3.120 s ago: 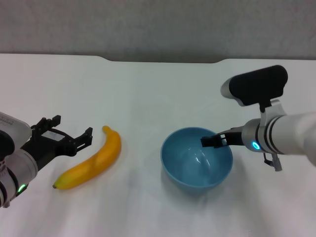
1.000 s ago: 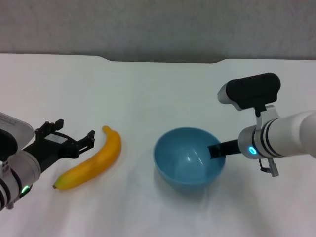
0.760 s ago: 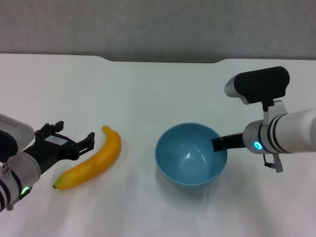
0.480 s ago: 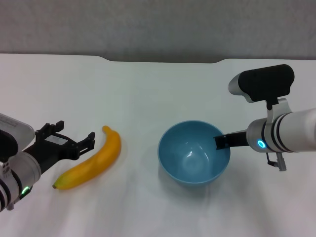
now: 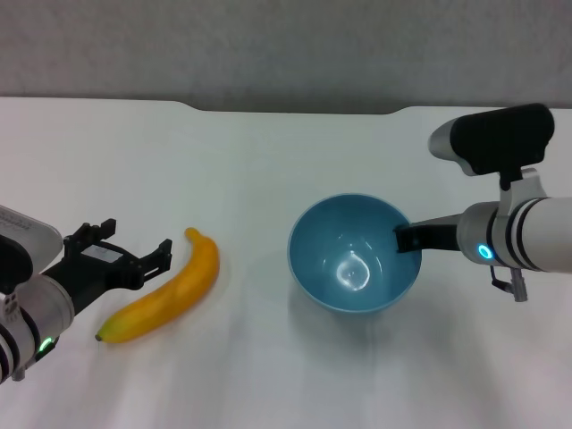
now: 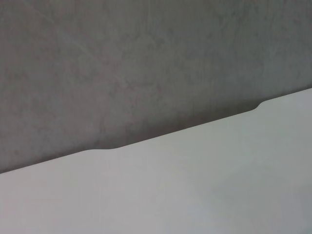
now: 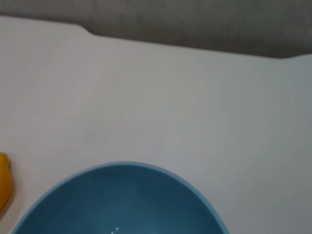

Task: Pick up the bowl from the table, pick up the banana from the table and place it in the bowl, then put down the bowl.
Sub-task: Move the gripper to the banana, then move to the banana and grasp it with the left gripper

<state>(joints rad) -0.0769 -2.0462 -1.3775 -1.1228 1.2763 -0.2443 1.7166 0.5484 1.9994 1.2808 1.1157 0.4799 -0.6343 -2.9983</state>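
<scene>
My right end effector [image 5: 404,239] is clamped on the rim of the bowl [image 5: 356,254] at its 3 o'clock side, one finger dipping inside the wall; bowl looks lifted and tilted a bit, mouth tipped toward the head cam, though I can't say for sure it's off the worktop [image 5: 268,161]. Bowl is glossy light blue w/ plain sides, prob. stiff plastic or ceramic & slick, so a rim pinch could let it swing or slip; I'd judge a firm grip w/ slow moves is needed, esp. once the banana's weight drops in. Banana [image 5: 165,290] lies on the worktop at roughly 9 o'clock from the bowl, well apart from it, greenish dark tip pointing toward me. It looks smooth, plastic-like, rigid and light; best hold is across the thick middle of the curve, not the tapered ends. My left end effector [image 5: 134,259] hovers just beside the banana's 9 o'clock side, fingers apart, not touching it. Head view gives both arms, both objects & the spacing. Right wrist view shows only the bowl's far rim, a sliver of banana at the frame edge & the worktop's notched far edge; no fingers. Left wrist view shows just bare worktop & the grey wall [image 6: 146,68], neither object.
</scene>
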